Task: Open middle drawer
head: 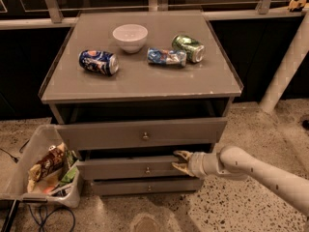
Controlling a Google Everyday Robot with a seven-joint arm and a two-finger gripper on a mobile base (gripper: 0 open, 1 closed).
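Note:
The middle drawer [125, 168] is the second grey front of the cabinet, with a small round knob [147, 169]. It stands a little out from the cabinet, with a dark gap above it. My gripper [179, 161] is at the right end of this front, at its top edge. Its fingers are spread, the upper fingertip [181, 154] over the edge and the lower one against the front. The white arm reaches in from the lower right.
The top drawer [142, 133] is pulled out above the middle one. The lowest drawer [145, 187] is below. On the cabinet top lie a white bowl [130, 36], a blue can [98, 62], a crushed can [166, 56] and a green can [188, 48]. A bin of snacks [43, 170] stands at the left.

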